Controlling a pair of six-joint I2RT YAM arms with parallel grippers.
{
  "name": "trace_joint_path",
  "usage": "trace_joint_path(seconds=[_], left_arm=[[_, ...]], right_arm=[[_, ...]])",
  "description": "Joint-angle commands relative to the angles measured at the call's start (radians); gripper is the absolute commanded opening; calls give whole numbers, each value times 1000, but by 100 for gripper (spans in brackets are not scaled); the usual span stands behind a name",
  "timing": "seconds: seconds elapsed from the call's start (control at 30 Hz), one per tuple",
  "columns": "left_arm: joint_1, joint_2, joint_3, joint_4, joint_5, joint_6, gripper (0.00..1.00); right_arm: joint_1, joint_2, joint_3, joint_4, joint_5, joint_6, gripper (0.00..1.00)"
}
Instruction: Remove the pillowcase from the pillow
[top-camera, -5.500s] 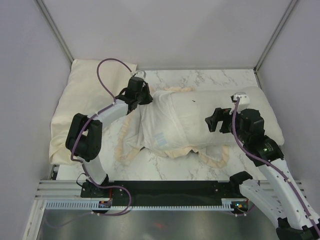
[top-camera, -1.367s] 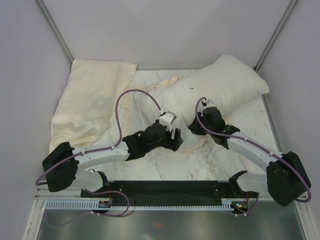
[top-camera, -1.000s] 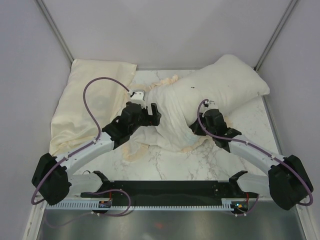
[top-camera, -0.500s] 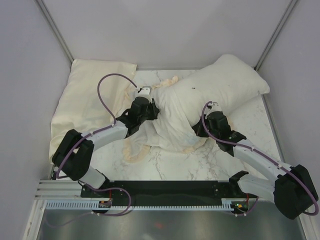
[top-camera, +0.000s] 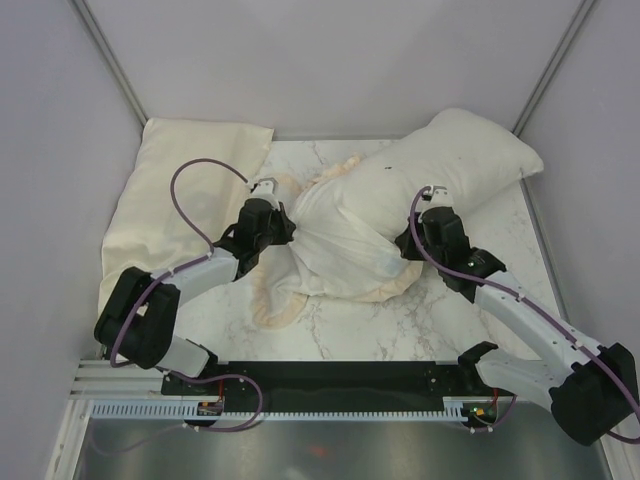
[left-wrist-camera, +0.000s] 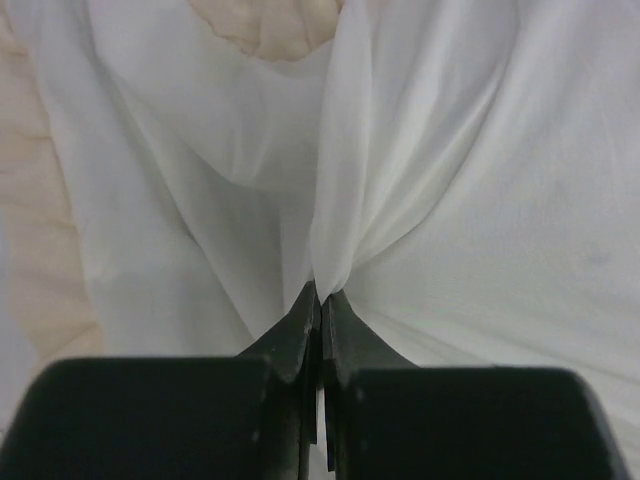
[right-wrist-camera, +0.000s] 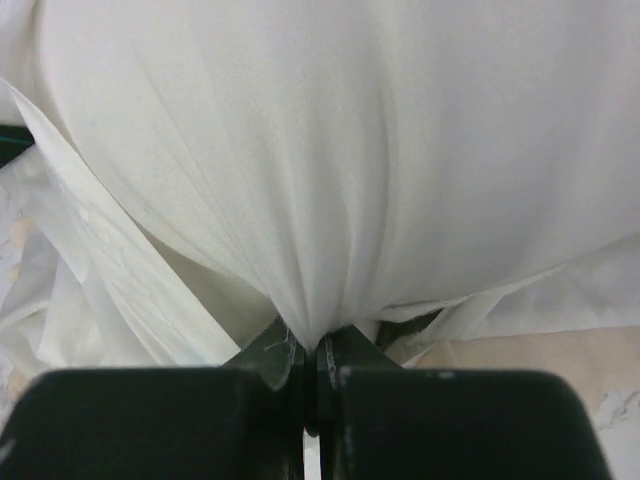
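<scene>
The pillowcase (top-camera: 345, 240) lies bunched on the table's middle, whitish face out, its cream frill (top-camera: 272, 300) trailing at the front left. The plump off-white pillow (top-camera: 470, 155) sticks out of it toward the back right corner. My left gripper (top-camera: 288, 228) is at the case's left side, shut on a pinched fold of the white fabric (left-wrist-camera: 330, 200); its fingertips (left-wrist-camera: 305, 310) meet on the fold. At the case's right side, just below the pillow, my right gripper (top-camera: 410, 243) is shut on a gathered pleat of the same cover (right-wrist-camera: 320, 200).
A flat pale-yellow cloth (top-camera: 170, 210) covers the table's left side up to the back wall. Bare marble table (top-camera: 400, 320) shows in front of the case. Enclosure walls stand close on the left, back and right.
My left gripper swung from the front middle to the case's left side and shut on its fabric. The right gripper shut and drew slightly right; the case bunched tighter.
</scene>
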Motion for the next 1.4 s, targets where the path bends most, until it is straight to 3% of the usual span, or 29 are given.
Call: trace_joint_path(seconds=[0.0, 0.47, 0.83, 0.9, 0.93, 1.0, 1.03, 1.13, 1.2, 1.37], left_arm=[[64, -57, -46, 1, -53, -3, 2], [212, -119, -100, -44, -49, 24, 2], [230, -122, -66, -70, -84, 55, 2], [219, -143, -62, -71, -26, 56, 2], [206, -156, -60, -71, -6, 53, 22], [116, -203, -62, -73, -24, 59, 50], [75, -218, -59, -87, -45, 61, 71], [-105, -289, -42, -122, -168, 49, 85], [-231, -321, -27, -128, -200, 20, 87], [-406, -303, -11, -87, -187, -59, 89]], right_arm=[[-43, 8, 106, -7, 126, -61, 0], [-239, -4, 157, -20, 31, -104, 0], [-261, -23, 157, -34, 2, -111, 0], [-259, -14, 152, -23, -28, -104, 0], [-259, -10, 146, -17, -73, -99, 0], [-258, 6, 129, 22, -114, -79, 0], [-258, 11, 112, 35, -130, -70, 0], [-252, 31, 88, 88, -156, -39, 0], [-241, 48, 82, 120, -200, -20, 0], [-151, 91, 112, 146, -165, 0, 0]])
